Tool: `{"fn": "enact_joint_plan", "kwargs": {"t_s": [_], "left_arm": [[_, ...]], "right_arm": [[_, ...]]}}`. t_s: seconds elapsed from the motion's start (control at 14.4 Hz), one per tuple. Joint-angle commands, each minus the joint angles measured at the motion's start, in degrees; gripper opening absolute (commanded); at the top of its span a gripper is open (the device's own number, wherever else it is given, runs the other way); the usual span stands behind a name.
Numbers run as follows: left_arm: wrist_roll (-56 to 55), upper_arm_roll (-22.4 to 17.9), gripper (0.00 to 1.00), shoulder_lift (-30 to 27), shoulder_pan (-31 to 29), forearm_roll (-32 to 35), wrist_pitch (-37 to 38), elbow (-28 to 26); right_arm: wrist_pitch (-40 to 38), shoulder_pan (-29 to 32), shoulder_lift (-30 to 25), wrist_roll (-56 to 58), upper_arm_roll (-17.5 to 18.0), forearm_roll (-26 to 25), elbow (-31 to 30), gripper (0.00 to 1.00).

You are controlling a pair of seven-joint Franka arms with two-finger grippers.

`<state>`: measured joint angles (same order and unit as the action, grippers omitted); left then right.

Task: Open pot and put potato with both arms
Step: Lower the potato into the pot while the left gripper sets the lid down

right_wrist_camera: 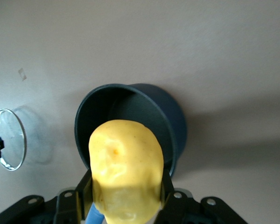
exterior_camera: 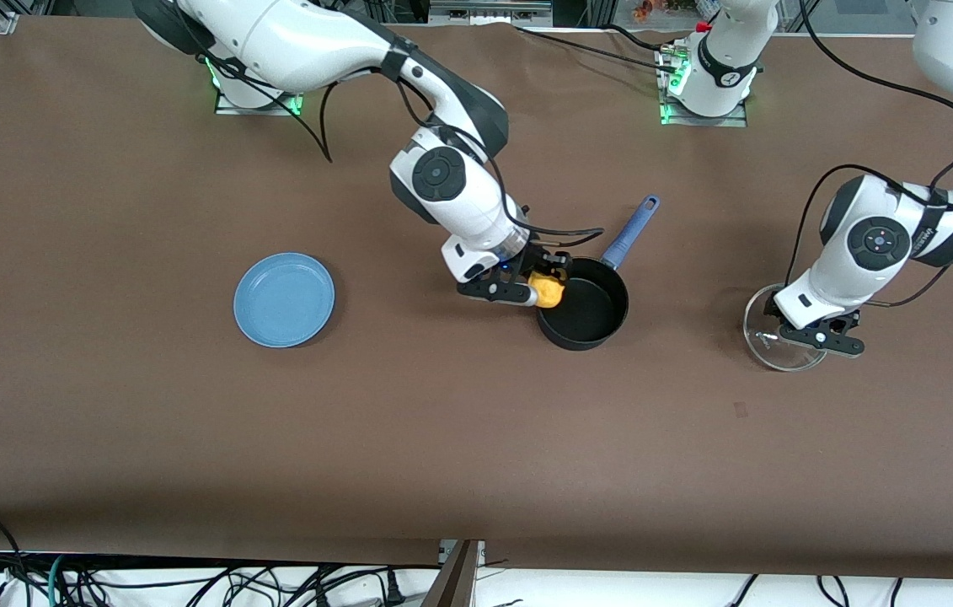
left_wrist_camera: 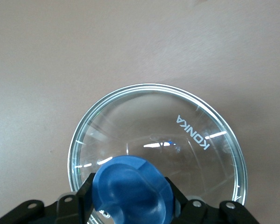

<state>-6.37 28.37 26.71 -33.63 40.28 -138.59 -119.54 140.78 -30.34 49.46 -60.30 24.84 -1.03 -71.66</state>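
The pot (exterior_camera: 584,314) is a small round black saucepan standing upright and uncovered on the table, its dark inside showing. Its long blue handle (exterior_camera: 629,234), with a hole at the end, points up the table toward the left arm's base.

Its lid (exterior_camera: 782,337) is clear glass with a metal rim and a blue knob (left_wrist_camera: 133,190); it lies well apart from the pot, toward the left arm's end of the table, gripped by the knob in the left gripper (left_wrist_camera: 132,205).

The potato (exterior_camera: 548,290) is a smooth yellow-orange oval lump, clamped in the right gripper (exterior_camera: 542,287) over the pot's rim.
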Motion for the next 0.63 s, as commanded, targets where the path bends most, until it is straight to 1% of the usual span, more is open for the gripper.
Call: {"fn": "enact_joint_plan", "kwargs": {"t_s": [0.0, 0.07, 0.21, 0.35, 0.42, 0.49, 0.56], "left_arm": [[0.5, 0.8, 0.69, 3.7, 0.3, 1.5, 1.2, 4.6], [0.5, 0.8, 1.0, 4.7, 0.2, 0.9, 1.3, 5.0], [0.7, 1.2, 1.0, 4.2, 0.1, 0.5, 1.7, 5.6], [1.3, 3.1, 1.0, 1.1, 0.0, -3.3, 5.6, 5.8], [1.3, 4.7, 1.0, -0.9, -0.1, -5.7, 8.6, 6.9], [1.3, 6.7, 1.0, -2.6, -0.1, -7.3, 13.6, 8.5], [1.3, 9.3, 1.0, -3.9, -0.2, -9.8, 20.5, 11.7]], "right_arm": [[4.6, -2.3, 3.3, -2.2, -0.6, -0.3, 3.4, 0.2], [6.2, -2.8, 4.1, -2.2, -0.6, -0.3, 3.9, 0.2], [8.7, -3.0, 6.1, -2.3, -0.6, -0.3, 5.1, 0.2], [10.6, -3.7, 7.8, -2.3, -0.6, -0.3, 6.0, 0.2], [11.3, -3.8, 8.4, -2.3, -0.6, -0.3, 6.1, 0.2], [11.5, -3.8, 8.6, -2.4, -0.6, -0.2, 6.3, 0.2], [11.8, -3.8, 8.9, -2.5, -0.6, -0.2, 6.3, 0.21]]}}
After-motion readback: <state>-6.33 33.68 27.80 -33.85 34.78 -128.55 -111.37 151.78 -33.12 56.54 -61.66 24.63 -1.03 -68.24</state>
